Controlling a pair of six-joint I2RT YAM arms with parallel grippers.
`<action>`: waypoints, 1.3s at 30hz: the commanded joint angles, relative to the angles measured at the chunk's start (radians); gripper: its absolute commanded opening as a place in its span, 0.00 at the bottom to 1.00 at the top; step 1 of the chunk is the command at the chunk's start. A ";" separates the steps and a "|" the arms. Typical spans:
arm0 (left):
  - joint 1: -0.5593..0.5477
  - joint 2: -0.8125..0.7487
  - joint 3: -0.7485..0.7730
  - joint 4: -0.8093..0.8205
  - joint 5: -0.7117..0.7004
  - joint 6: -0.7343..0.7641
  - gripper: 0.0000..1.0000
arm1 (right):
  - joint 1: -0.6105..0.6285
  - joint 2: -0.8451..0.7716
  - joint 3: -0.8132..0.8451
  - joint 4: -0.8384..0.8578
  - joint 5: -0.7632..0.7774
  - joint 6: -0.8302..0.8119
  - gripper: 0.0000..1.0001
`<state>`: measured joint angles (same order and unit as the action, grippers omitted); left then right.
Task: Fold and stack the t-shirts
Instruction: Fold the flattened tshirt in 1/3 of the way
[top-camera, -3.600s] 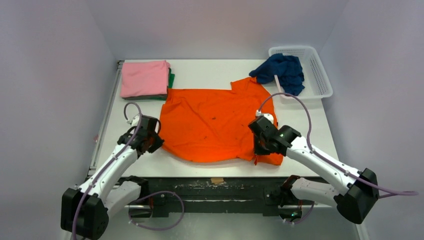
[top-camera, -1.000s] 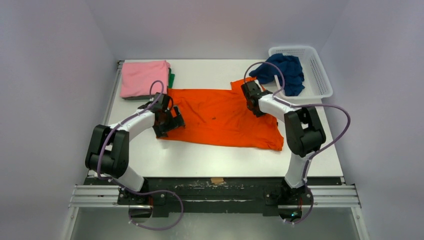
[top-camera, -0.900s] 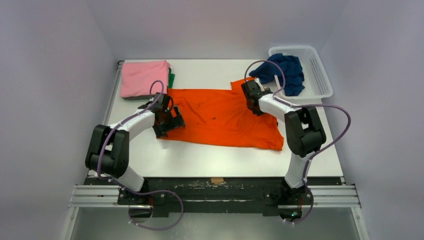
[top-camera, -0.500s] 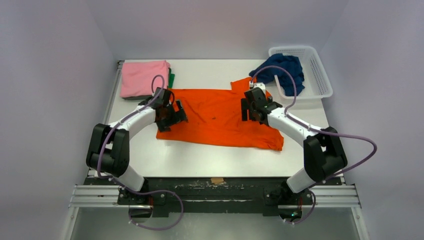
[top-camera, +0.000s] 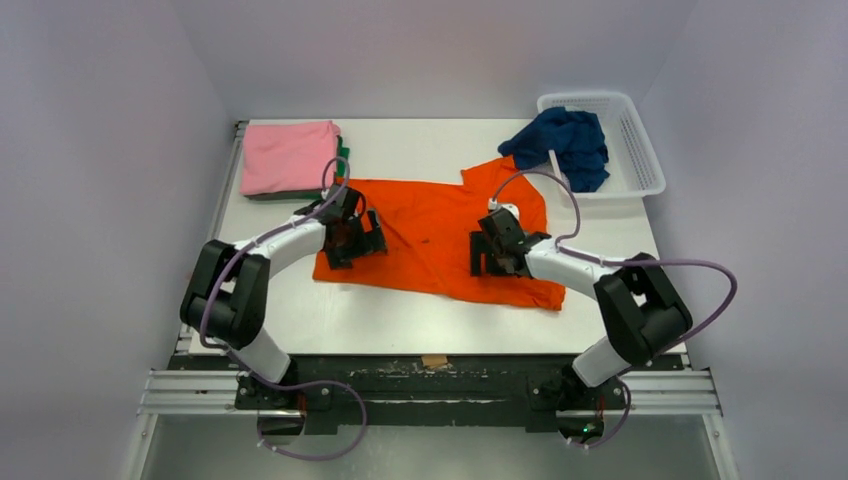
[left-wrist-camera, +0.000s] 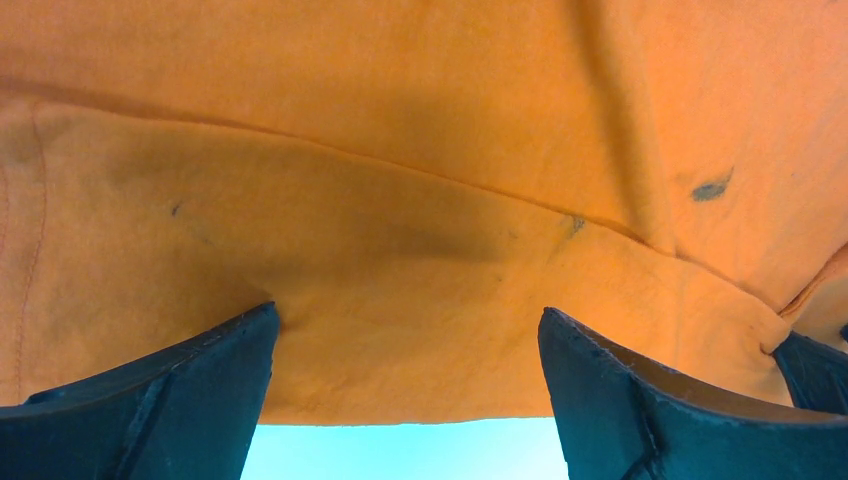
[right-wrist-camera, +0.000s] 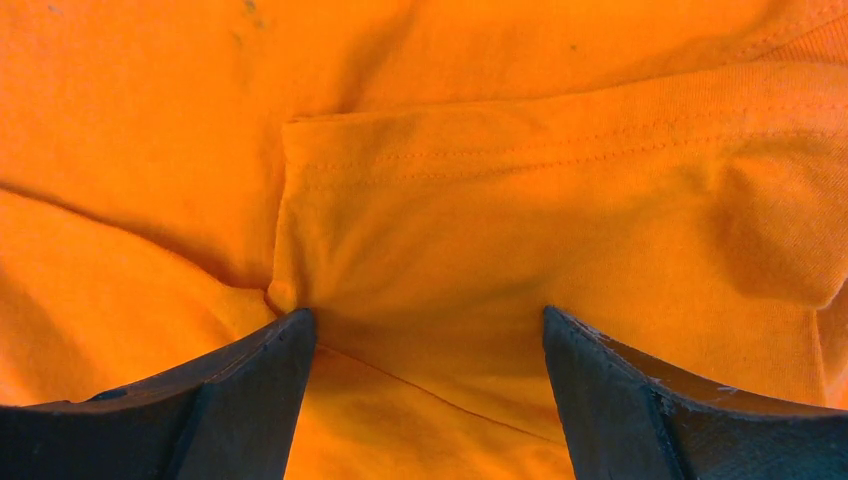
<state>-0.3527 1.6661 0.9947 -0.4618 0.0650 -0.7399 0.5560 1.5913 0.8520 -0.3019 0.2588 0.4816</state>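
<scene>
An orange t-shirt (top-camera: 432, 228) with small dark specks lies across the middle of the table, folded over itself, one sleeve pointing to the far right. My left gripper (top-camera: 366, 240) stands open over its left part, and in the left wrist view (left-wrist-camera: 408, 335) the fingertips rest on the orange cloth (left-wrist-camera: 400, 200) just past its near edge. My right gripper (top-camera: 487, 258) is open over the shirt's right part, its tips (right-wrist-camera: 430, 335) straddling a folded layer with a stitched hem (right-wrist-camera: 520, 190). Nothing is pinched in either. A pink t-shirt (top-camera: 290, 156) lies folded on a green one (top-camera: 343, 160) at the far left.
A navy t-shirt (top-camera: 562, 142) hangs crumpled over the rim of a white mesh basket (top-camera: 642, 150) at the far right. The white table (top-camera: 420, 135) has a metal rail along its left edge (top-camera: 215, 230). Grey walls enclose the cell.
My right gripper has opened and come back from the shirt's far right corner toward the near middle. My left gripper has shifted a little to the right. The shirt's right side has shifted.
</scene>
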 joint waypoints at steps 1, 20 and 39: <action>-0.052 -0.088 -0.170 -0.102 -0.017 -0.028 1.00 | 0.015 -0.109 -0.128 -0.098 -0.055 0.081 0.83; -0.225 -0.545 -0.543 -0.200 0.022 -0.241 1.00 | 0.020 -0.452 -0.320 -0.351 -0.113 0.200 0.83; -0.225 -0.661 -0.158 -0.404 -0.376 -0.132 1.00 | 0.016 -0.546 -0.099 -0.163 0.083 0.114 0.97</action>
<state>-0.6388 0.9447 0.6609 -0.8993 -0.1516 -0.9813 0.5751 1.0088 0.6468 -0.6296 0.2356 0.6258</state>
